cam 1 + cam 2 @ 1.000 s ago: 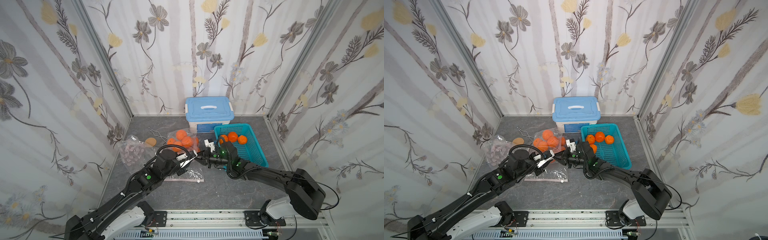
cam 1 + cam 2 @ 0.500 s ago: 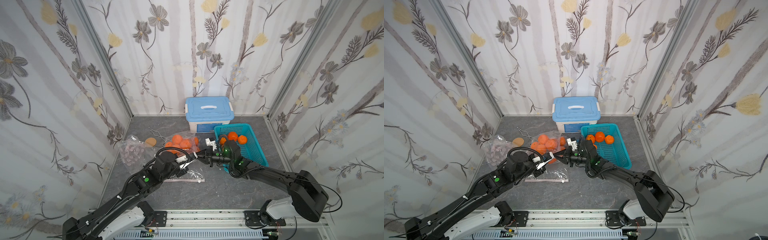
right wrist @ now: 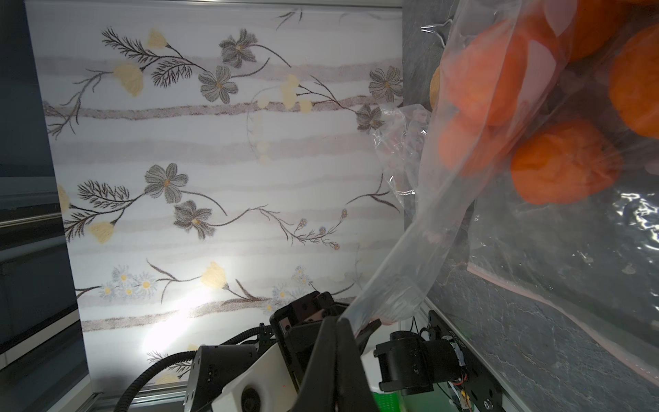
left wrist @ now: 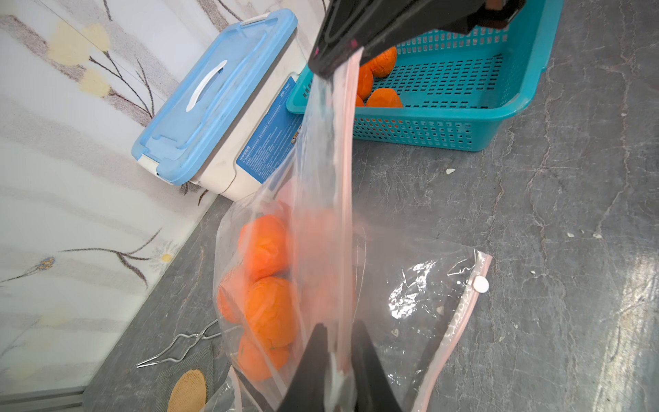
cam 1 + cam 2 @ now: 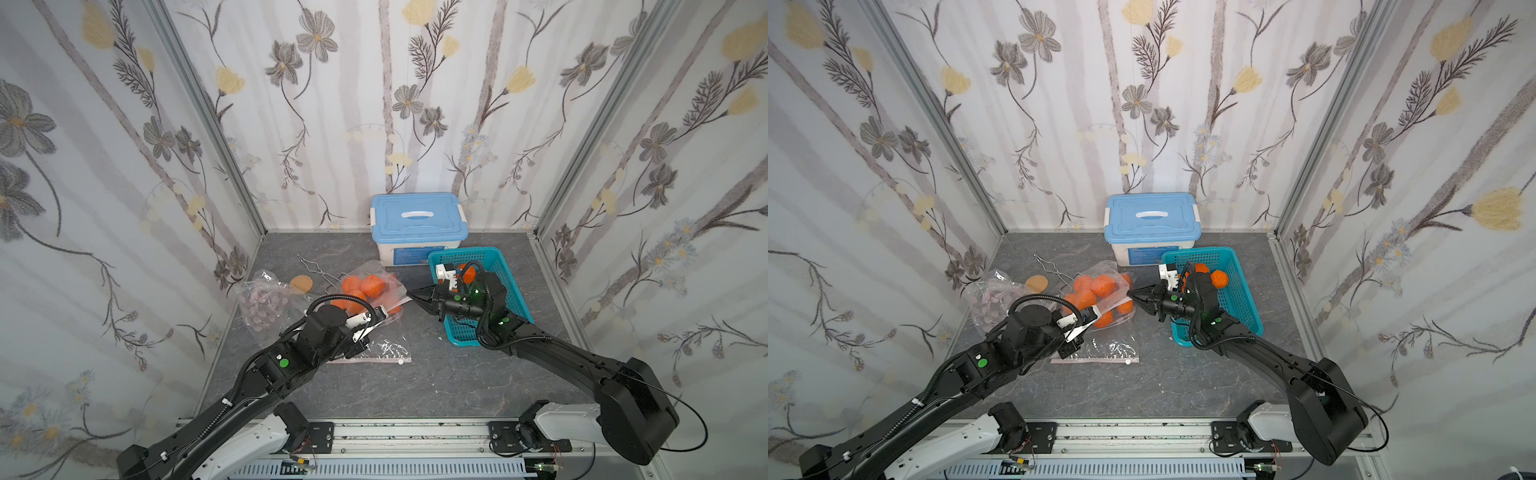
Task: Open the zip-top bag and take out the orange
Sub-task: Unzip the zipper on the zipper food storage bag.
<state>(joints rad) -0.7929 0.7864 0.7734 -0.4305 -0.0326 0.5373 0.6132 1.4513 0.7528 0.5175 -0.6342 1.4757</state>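
Zip-top bag (image 4: 321, 199) of oranges (image 5: 365, 286) sat on grey marbled tabletop (image 5: 415, 382), floral-papered walls (image 5: 374, 104) around, beside teal basket (image 5: 465, 334); zipper edge (image 4: 344, 178) stretched between left gripper (image 4: 337, 335) and right gripper (image 5: 410, 294), both pinching it.

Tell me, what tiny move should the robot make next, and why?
Probably draw the left gripper a little away from the right gripper, along the pink zip strip. Both pinch the top edge of the zip-top bag, stretched taut between them, and the oranges sit inside, so the mouth likely still needs opening.
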